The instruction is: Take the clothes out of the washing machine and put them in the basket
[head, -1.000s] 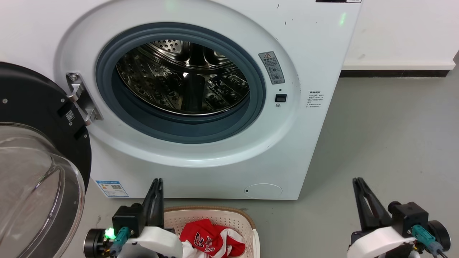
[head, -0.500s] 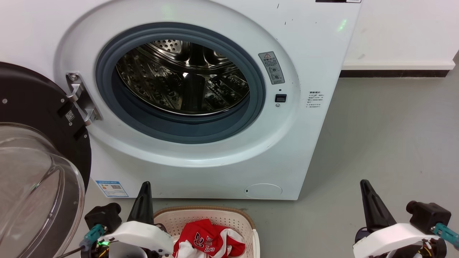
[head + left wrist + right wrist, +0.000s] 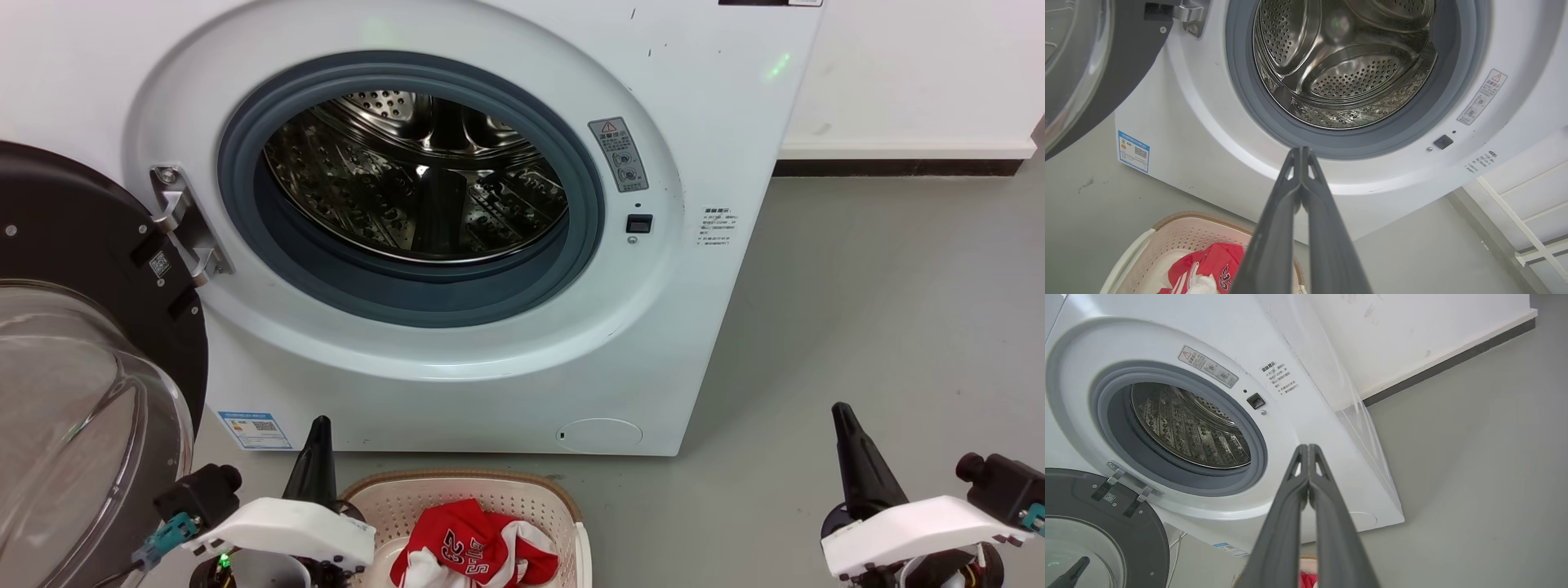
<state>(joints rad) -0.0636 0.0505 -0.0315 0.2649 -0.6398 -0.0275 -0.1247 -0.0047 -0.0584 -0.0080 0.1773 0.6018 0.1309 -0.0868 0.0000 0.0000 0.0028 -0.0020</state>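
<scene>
The crumpled red sports jersey with white trim and black numbers point(image 3: 469, 545) is seen lying inside the cream-white perforated plastic basket with a brown rim point(image 3: 490, 478), which is set on the grey floor point(image 3: 857, 310) before the washer. The jersey is placed just to the right of the left gripper point(image 3: 319, 425) and lower than its two long dark fingertips, apart from them. In the left wrist view it is found low beside the finger bases, to their left. From the right gripper point(image 3: 841, 411) it is well apart, to the left. Both pairs of fingers are pressed together along their length, and nothing is held between them. Beyond the fingertips, the large white front-loading washing machine point(image 3: 718, 106) is shown, its perforated steel drum point(image 3: 408, 188) exposed inside the grey rubber ring point(image 3: 245, 196). Its round black-rimmed glass door point(image 3: 90, 384) is swung open at the left gripper's outer side.
</scene>
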